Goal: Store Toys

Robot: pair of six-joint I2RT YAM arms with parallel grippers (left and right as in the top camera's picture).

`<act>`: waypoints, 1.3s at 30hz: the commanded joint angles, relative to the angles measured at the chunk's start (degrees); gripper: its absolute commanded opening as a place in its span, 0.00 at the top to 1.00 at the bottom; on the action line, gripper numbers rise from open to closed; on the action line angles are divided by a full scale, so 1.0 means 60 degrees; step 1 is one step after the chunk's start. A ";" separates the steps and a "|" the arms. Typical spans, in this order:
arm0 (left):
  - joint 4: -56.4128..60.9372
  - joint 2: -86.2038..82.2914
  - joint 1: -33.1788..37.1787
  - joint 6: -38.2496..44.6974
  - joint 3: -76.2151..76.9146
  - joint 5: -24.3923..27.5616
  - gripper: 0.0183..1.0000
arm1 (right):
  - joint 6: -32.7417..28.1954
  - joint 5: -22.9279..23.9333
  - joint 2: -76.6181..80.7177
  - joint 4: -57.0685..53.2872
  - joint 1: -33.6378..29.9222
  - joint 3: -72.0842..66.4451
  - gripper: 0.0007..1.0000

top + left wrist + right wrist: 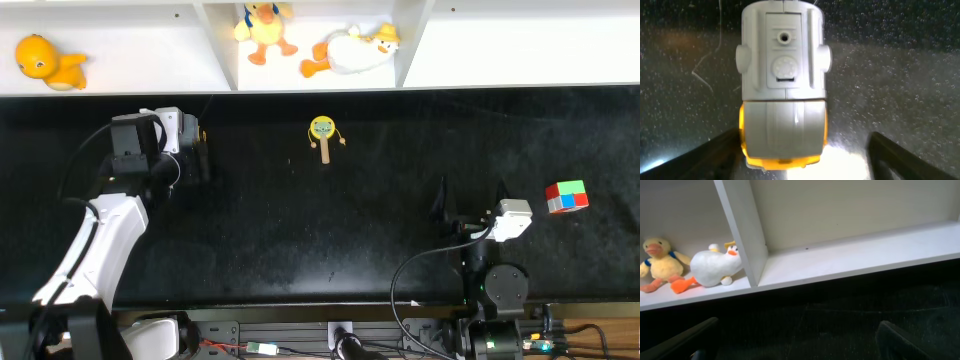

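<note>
A grey-white toy robot with a yellow end lies on the black tabletop. My left gripper is open, one finger on each side of the toy's yellow end and neither touching it. In the top view the left gripper hangs at the table's back left, close to the shelf. A green-yellow rattle drum on a wooden handle lies mid-table. A coloured cube sits at the right. My right gripper is open, holds nothing, and faces the shelf.
A white shelf runs along the table's back edge. A yellow duck sits in its left compartment. A yellow plush duck and a white plush goose lie in the middle one.
</note>
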 commanded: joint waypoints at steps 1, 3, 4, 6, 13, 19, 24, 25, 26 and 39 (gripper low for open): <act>0.0321 0.0197 -0.0051 -0.0047 0.0011 -0.0372 0.30 | -0.0029 -0.0066 -0.0106 0.0026 -0.0036 -0.0131 0.00; 0.0459 0.0262 -0.0051 -0.0047 0.0011 -0.0375 0.39 | -0.0029 -0.0066 -0.0106 0.0026 -0.0036 -0.0131 0.00; 0.0514 0.0284 -0.0051 -0.0047 0.0011 -0.0375 0.44 | -0.0029 -0.0066 -0.0106 0.0026 -0.0036 -0.0131 0.00; 0.0550 0.0288 -0.0051 -0.0047 0.0011 -0.0375 0.51 | -0.0029 -0.0066 -0.0106 0.0026 -0.0036 -0.0131 0.00; 0.0419 0.0095 -0.0051 -0.0051 0.0007 -0.0517 0.62 | -0.0029 -0.0066 -0.0106 0.0026 -0.0036 -0.0131 0.00; -0.0397 -0.1016 -0.0051 -0.0047 0.0007 -0.0798 0.64 | -0.0029 -0.0066 -0.0106 0.0026 -0.0036 -0.0131 0.01; -0.1151 -0.2350 -0.0051 -0.0047 0.0007 -0.1067 0.65 | -0.0029 -0.0066 -0.0106 0.0026 -0.0036 -0.0131 0.00; -0.1166 -0.2597 -0.0051 -0.0047 0.0007 -0.1056 0.65 | -0.0029 -0.0066 -0.0106 0.0026 -0.0036 -0.0131 0.00; -0.1155 -0.2783 -0.0051 -0.0051 0.0018 -0.1053 0.65 | -0.0029 -0.0066 -0.0106 0.0026 -0.0036 -0.0131 0.01; -0.0590 -0.1949 -0.0182 -0.0015 0.1668 -0.1049 0.66 | -0.0029 -0.0066 -0.0106 0.0026 -0.0036 -0.0131 0.00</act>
